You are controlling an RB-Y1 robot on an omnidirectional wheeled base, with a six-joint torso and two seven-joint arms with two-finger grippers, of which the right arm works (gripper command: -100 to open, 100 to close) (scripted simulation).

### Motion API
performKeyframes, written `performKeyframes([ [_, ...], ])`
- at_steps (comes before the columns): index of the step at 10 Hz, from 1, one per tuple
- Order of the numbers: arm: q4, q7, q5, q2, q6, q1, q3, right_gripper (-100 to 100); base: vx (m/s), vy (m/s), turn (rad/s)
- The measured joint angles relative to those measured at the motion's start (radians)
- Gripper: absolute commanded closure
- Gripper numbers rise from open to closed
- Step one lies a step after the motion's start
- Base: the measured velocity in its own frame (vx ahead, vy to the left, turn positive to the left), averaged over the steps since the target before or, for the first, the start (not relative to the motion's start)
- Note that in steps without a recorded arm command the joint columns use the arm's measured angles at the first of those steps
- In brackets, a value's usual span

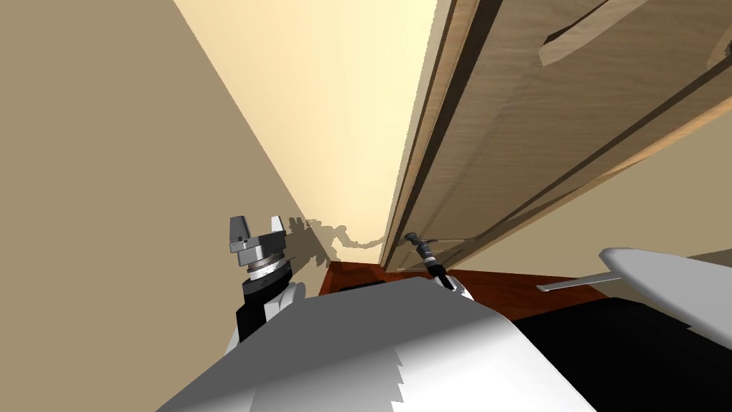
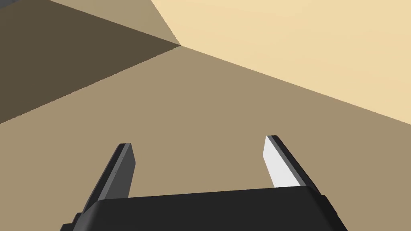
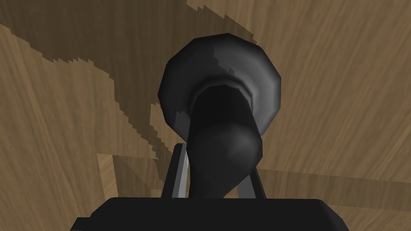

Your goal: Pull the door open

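Door: The brown wooden door (image 1: 515, 129) is on your right. Its edge sits close by the frame (image 1: 418, 143).
Handle: The dark handle (image 1: 422, 247) sticks out from the door, just past the end of your right arm. Up close it is a dark lever (image 3: 222, 132) on a round plate.
Right hand: Your right gripper (image 3: 216, 168) is pinching the handle, with a finger (image 3: 180, 176) pressed on each side of it.
Left hand: Your left gripper (image 1: 256, 230) is up by the tan wall (image 1: 107, 143). Its fingers are spread wide and it holds nothing.
Done: You have a hold on the handle, I think.
Left to do: The pull itself. The door looks hardly open, if at all.
Watch out: Your fingers might slip off.
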Motion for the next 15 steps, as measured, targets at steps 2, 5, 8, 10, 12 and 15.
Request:
performKeyframes([
  [2, 0.016, -0.024, 0.008, -0.019, -0.039, 0.021, 0.008, 100, -0.231, -0.073, 0.167],
  [5, 0.007, -0.063, 0.024, -0.043, -0.082, 0.060, 0.024, 100, -0.189, -0.066, 0.093],
  [8, 0.009, -0.077, 0.030, -0.050, -0.107, 0.078, 0.024, 100, -0.203, -0.064, 0.166],
  [10, 0.037, -0.089, 0.038, -0.062, -0.146, 0.080, 0.025, 100, -0.209, -0.082, 0.177],
  [12, 0.047, -0.101, 0.045, -0.072, -0.181, 0.097, 0.025, 100, -0.233, -0.073, 0.196],
  [15, 0.063, -0.119, 0.058, -0.088, -0.233, 0.118, 0.023, 100, -0.193, -0.065, 0.111],
])
